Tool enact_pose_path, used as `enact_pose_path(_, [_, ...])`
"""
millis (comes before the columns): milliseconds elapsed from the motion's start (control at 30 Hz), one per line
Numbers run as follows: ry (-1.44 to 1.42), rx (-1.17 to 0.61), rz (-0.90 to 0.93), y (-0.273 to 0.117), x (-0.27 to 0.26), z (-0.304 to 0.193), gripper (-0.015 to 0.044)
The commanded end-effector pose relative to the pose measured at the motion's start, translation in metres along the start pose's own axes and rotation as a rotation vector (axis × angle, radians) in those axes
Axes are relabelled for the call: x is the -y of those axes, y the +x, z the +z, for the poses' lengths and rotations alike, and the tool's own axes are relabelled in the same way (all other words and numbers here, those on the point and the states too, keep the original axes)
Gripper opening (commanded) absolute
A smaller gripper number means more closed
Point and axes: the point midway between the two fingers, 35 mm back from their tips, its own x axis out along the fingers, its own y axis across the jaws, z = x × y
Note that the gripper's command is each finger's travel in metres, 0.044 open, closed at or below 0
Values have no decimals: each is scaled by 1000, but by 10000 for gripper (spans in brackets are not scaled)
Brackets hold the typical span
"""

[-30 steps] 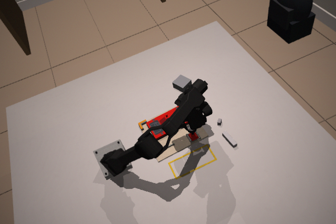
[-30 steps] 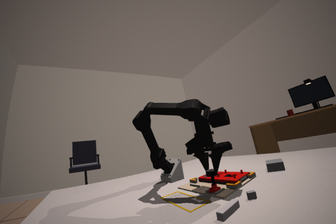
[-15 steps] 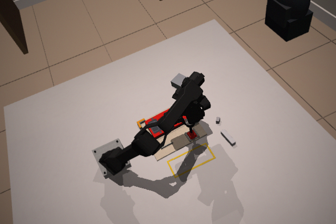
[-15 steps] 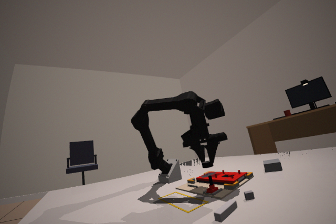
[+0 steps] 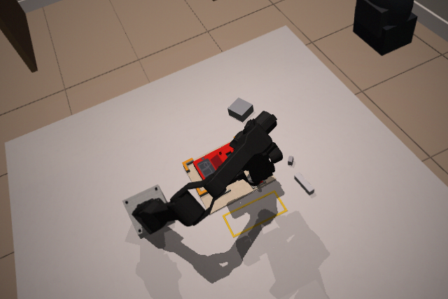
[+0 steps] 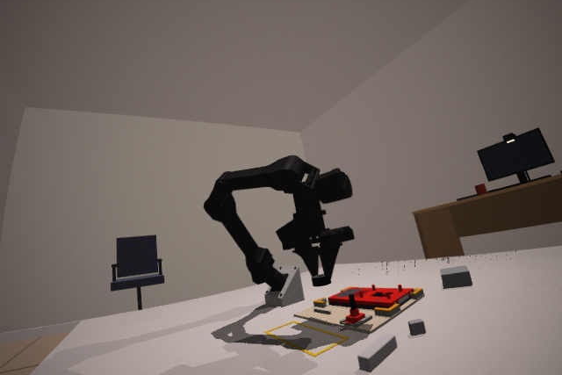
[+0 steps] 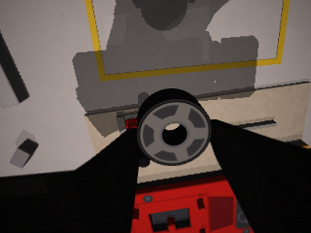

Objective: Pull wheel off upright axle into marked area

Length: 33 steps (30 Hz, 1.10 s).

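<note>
My gripper (image 6: 321, 277) (image 7: 172, 131) is shut on the wheel (image 6: 321, 282) (image 7: 174, 111), a black tyre with a grey spoked hub. The wheel is off the axle, in the air above the beige board, its face towards the wrist camera. In the top view the arm mostly hides it. The black upright axle (image 6: 351, 301) stands bare on its red base (image 6: 355, 316) (image 7: 131, 123), to the right of and below the wheel in the exterior view. The marked area, a yellow outline (image 5: 228, 226) (image 6: 331, 346) (image 7: 190, 70), lies on the table beside the board.
The beige board (image 5: 217, 203) (image 7: 292, 104) carries a red plate (image 5: 224, 150) (image 6: 363, 297) (image 7: 185, 194) with short pegs, between orange corner pieces. A grey block (image 5: 240, 108) (image 6: 456, 277), a small grey block (image 5: 290, 160) (image 6: 416, 327) and a long grey bar (image 5: 304, 183) (image 6: 378, 352) lie around it.
</note>
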Motion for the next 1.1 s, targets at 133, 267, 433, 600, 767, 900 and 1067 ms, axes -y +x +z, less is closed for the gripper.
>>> enact_pose_path(133, [-2, 4, 1, -3, 22, 35, 0])
enact_pose_path(267, [-2, 5, -1, -3, 32, 49, 0])
enact_pose_path(433, [-1, 6, -1, -3, 34, 51, 0])
enact_pose_path(600, [-1, 6, -1, 9, 34, 51, 0])
enact_pose_path(767, [-1, 5, -1, 19, 34, 51, 0])
enact_pose_path(900, [-1, 3, 0, 36, 32, 51, 0])
enact_pose_path(1067, [-1, 3, 1, 62, 31, 51, 0])
